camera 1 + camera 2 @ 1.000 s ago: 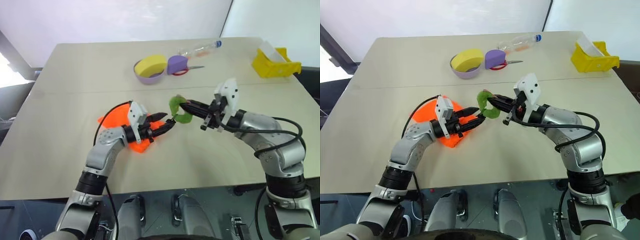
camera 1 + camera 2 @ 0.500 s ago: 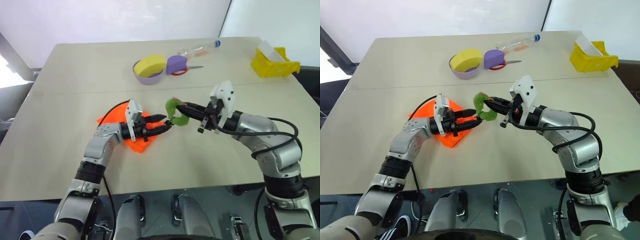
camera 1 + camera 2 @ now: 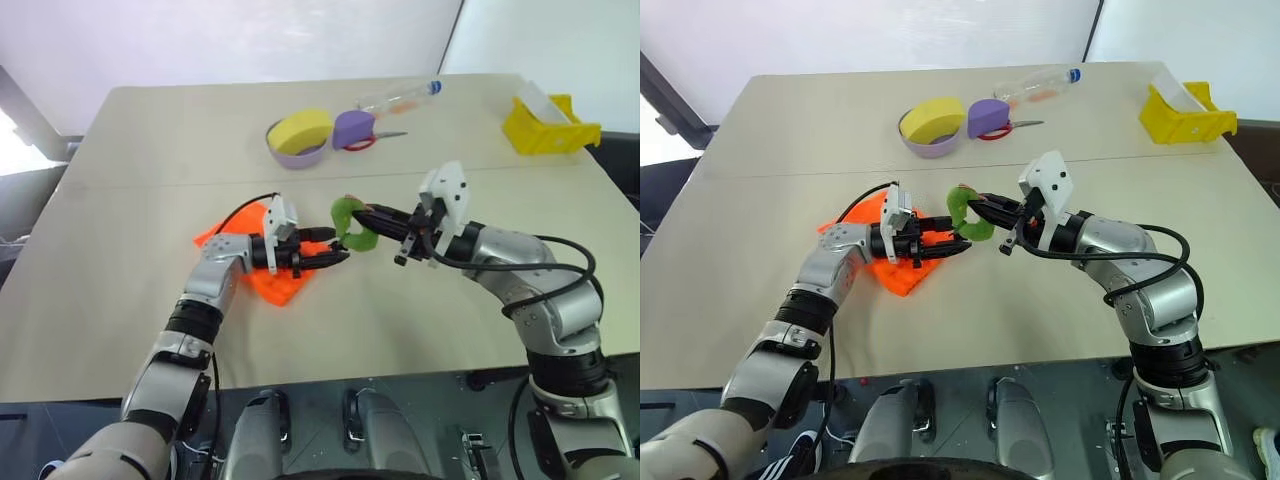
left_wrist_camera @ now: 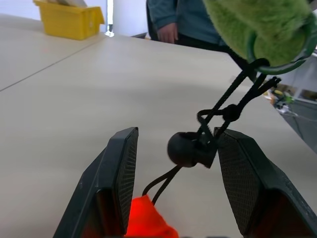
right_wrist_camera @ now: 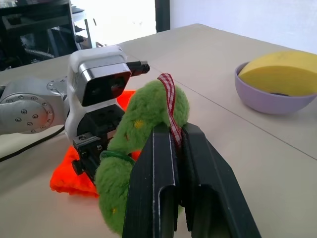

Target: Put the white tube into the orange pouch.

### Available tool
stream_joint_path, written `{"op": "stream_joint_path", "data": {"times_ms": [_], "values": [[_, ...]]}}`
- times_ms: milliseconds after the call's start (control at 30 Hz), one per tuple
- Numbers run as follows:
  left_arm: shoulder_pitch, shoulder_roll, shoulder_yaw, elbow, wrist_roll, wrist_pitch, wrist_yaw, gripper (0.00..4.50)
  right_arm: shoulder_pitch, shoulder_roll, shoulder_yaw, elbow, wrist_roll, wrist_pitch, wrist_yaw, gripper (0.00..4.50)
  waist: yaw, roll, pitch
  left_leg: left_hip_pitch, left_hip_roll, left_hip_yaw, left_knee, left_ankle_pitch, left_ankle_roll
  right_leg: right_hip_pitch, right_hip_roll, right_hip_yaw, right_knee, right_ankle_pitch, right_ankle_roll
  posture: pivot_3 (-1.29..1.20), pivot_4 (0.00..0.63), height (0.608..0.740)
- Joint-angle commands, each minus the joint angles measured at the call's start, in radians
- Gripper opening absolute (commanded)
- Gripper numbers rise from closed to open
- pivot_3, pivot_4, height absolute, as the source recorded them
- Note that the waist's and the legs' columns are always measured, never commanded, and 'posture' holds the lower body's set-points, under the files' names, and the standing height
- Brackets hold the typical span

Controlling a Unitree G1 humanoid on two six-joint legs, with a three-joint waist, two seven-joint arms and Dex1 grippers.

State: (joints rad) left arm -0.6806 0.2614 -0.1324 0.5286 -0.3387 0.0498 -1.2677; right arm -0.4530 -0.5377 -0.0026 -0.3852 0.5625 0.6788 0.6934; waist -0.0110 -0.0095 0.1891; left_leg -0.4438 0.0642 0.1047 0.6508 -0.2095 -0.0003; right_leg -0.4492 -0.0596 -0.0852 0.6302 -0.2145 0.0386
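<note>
The orange pouch [image 3: 262,268] lies flat on the table, partly under my left gripper [image 3: 335,246]. Its black cord [image 4: 233,96] runs up to a fuzzy green charm [image 3: 352,224], which is lifted clear of the table. My right gripper [image 5: 177,133] is shut on the charm's red-and-white ribbon [image 5: 169,101]. My left gripper [image 4: 177,133] is open and points toward the charm. The cord's black bead [image 4: 185,148] sits between its fingers [image 4: 119,178], close against one pad. The white tube is hidden.
At the far side stand a purple bowl [image 3: 290,155] holding a yellow sponge [image 3: 300,128], a purple block [image 3: 353,128], scissors [image 3: 385,137] and a clear bottle [image 3: 400,98]. A yellow bin [image 3: 550,128] stands at the far right. A person [image 4: 183,25] stands beyond the table.
My left wrist has swung, so its gripper now points level toward the charm's cord, and the elbow has bent. The right gripper has kept still with the charm.
</note>
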Motion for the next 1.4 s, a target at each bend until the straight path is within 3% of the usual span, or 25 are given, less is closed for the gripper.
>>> {"op": "stream_joint_path", "data": {"times_ms": [33,200,267,400,433,867,1133,1400], "values": [[-0.007,0.022,0.016,-0.036,-0.015,-0.010,-0.047,2.60,-0.012,-0.001,-0.005,-0.022,0.004,-0.011,0.002,0.00,0.000,0.000,0.000,0.000,0.000,0.000,0.000,0.000,0.000,0.000,0.000,0.000,0.000,0.000,0.000,0.00,0.150,0.740],[-0.019,0.014,0.017,-0.002,0.000,-0.028,-0.050,2.60,-0.022,0.004,-0.005,-0.016,-0.001,-0.016,-0.003,0.00,0.002,0.000,0.000,0.000,0.000,0.000,0.000,0.000,0.000,0.000,0.000,0.000,0.000,0.000,0.000,0.00,0.150,0.740],[-0.024,-0.001,0.019,0.003,-0.002,-0.029,-0.039,2.06,-0.021,0.004,-0.003,-0.020,0.000,-0.014,-0.004,0.00,0.003,0.000,0.000,0.000,0.000,0.000,0.001,0.000,0.000,0.000,0.000,0.000,0.000,0.000,0.000,0.00,0.150,0.740],[-0.024,-0.012,0.021,0.000,0.002,-0.046,-0.032,0.43,-0.015,0.000,-0.001,-0.025,-0.003,-0.011,-0.009,0.00,0.002,0.000,0.000,0.000,0.000,0.000,0.001,0.000,0.000,0.000,-0.001,0.000,0.000,0.000,0.000,0.00,0.150,0.740],[-0.024,-0.012,0.021,0.001,0.007,-0.055,-0.029,0.22,-0.014,-0.001,-0.002,-0.026,-0.003,-0.011,-0.011,0.00,0.002,0.000,0.000,0.000,0.000,0.000,0.001,0.000,0.000,0.000,-0.001,0.000,0.000,0.000,0.000,0.00,0.150,0.740],[-0.034,-0.012,0.032,0.028,0.021,-0.088,-0.011,0.22,-0.025,0.003,-0.010,0.004,-0.045,-0.031,-0.039,0.00,0.002,0.000,0.000,0.000,0.000,0.000,0.001,0.000,0.000,0.000,0.000,0.000,0.000,0.000,0.000,0.00,0.150,0.740],[-0.042,0.051,0.006,0.068,0.173,-0.318,0.093,0.22,-0.061,0.024,-0.107,0.180,-0.133,-0.061,-0.203,0.00,0.001,0.000,0.000,0.000,0.000,0.001,0.001,0.000,0.000,0.000,0.000,0.000,0.000,0.002,0.000,0.00,0.150,0.740],[0.063,0.106,-0.030,-0.137,0.151,-0.140,0.068,0.21,-0.098,0.033,-0.160,0.320,-0.203,-0.072,-0.328,0.00,-0.001,0.000,0.000,0.000,0.000,0.002,0.000,0.000,0.000,0.000,0.000,0.000,0.001,0.003,0.001,0.00,0.150,0.740]]}}
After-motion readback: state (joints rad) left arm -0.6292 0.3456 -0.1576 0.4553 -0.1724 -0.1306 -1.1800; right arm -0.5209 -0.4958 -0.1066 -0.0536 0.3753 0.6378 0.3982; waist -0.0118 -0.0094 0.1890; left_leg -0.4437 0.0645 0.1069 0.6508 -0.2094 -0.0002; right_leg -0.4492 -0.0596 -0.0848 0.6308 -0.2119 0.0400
